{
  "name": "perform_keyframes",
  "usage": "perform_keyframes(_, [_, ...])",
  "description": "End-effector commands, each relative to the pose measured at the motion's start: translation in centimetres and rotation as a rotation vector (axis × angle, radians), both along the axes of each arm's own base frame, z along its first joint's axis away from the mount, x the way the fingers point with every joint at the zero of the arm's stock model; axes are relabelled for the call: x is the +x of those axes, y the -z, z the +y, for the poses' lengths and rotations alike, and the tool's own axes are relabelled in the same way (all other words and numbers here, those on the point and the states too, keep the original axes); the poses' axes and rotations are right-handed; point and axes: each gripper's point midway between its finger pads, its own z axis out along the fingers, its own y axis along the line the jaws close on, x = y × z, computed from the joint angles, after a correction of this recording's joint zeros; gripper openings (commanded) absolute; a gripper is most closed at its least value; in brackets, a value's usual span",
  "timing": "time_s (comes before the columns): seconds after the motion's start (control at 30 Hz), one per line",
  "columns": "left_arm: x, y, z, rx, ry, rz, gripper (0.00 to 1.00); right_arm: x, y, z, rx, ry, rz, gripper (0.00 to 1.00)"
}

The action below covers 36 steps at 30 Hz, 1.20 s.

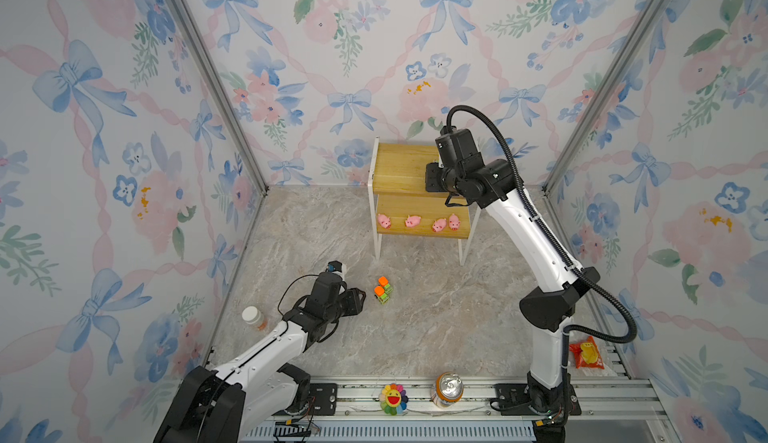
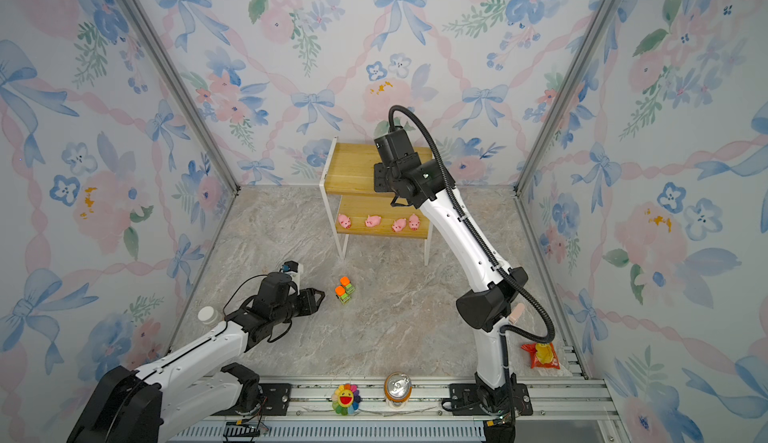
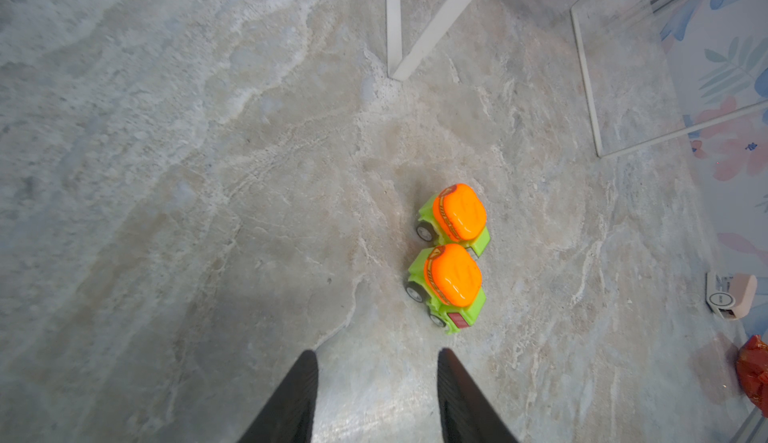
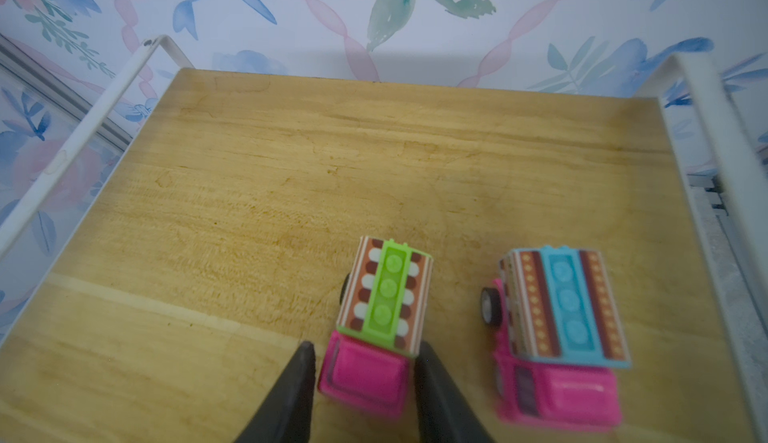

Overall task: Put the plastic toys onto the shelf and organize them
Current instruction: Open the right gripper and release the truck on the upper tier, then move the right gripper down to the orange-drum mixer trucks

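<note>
Right gripper: released, jaws astride cab of pink truck on shelf top board; second pink truck just beside. Left gripper: parted, empty; green trucks just ahead of tips, on table. Pigs on lower board, below right gripper.

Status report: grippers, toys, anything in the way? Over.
Left gripper open, short of two green trucks. Right gripper open astride pink truck on top shelf. Four pigs shelved below. Path clear.
</note>
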Motion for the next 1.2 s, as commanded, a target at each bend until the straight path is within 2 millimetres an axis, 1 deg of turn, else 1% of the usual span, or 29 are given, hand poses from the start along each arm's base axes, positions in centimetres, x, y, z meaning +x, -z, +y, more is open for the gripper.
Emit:
perform_keyframes(0.0, [0.2,-0.6,-0.2,0.015,0.018,-0.021,0.48,-0.4,-1.3,-0.7,-0.014,0.01,-0.036,0.44])
perform_keyframes(0.1, [0.3,-0.6,-0.1,0.014,0.017,-0.023,0.48,-1.5,-2.8,-0.9,-0.022,0.001,-0.067,0.48])
perform_keyframes(0.2, [0.3,-0.7,-0.2,0.012,0.018,-0.025,0.48,-3.2,-4.7,-1.1,-0.035,-0.016,-0.104,0.52])
perform_keyframes(0.27, [0.2,-0.7,-0.2,0.011,0.018,-0.027,0.48,-5.1,-6.2,-0.9,-0.053,-0.05,-0.137,0.55])
perform_keyframes(0.33, [0.3,-0.8,-0.2,0.008,0.017,-0.029,0.48,-7.2,-6.8,-0.2,-0.078,-0.096,-0.167,0.57])
perform_keyframes(0.4, [0.3,-0.8,-0.2,0.009,0.015,-0.028,0.49,-9.3,-6.0,1.0,-0.103,-0.174,-0.167,0.58])
perform_keyframes(0.47, [0.3,-0.9,-0.2,0.005,0.016,-0.03,0.49,-11.7,-4.5,2.1,-0.108,-0.247,-0.167,0.6])
perform_keyframes(0.5, [0.3,-0.8,-0.2,0.005,0.016,-0.028,0.49,-12.5,-3.3,2.6,-0.105,-0.274,-0.159,0.61])
perform_keyframes(0.53, [0.2,-0.8,-0.2,0.004,0.016,-0.027,0.49,-13.4,-1.5,3.2,-0.091,-0.307,-0.143,0.61])
perform_keyframes(0.6, [0.2,-0.8,-0.3,0.002,0.02,-0.024,0.49,-15.0,2.5,4.5,-0.058,-0.362,-0.105,0.62])
perform_keyframes(0.67, [0.1,-0.7,-0.4,-0.001,0.022,-0.02,0.49,-16.3,7.2,5.2,-0.014,-0.367,-0.059,0.62])
perform_keyframes(0.77, [0.0,-0.6,-0.4,-0.003,0.023,-0.015,0.49,-17.8,13.2,6.3,0.021,-0.365,0.001,0.62])
perform_keyframes(0.87, [-0.1,-0.4,-0.4,0.0,0.023,-0.01,0.49,-18.8,17.7,8.0,0.009,-0.372,0.056,0.62])
perform_keyframes(0.97, [-0.2,-0.3,-0.3,-0.001,0.019,-0.009,0.49,-19.1,20.9,9.9,-0.054,-0.403,0.107,0.62])
perform_keyframes(1.07, [-0.3,-0.4,-0.2,-0.005,0.013,-0.012,0.49,-18.5,23.6,11.0,-0.112,-0.405,0.143,0.62])
perform_keyframes(1.17, [-0.4,-0.2,0.0,-0.008,0.006,-0.011,0.49,-17.7,25.4,11.7,-0.154,-0.404,0.155,0.61])
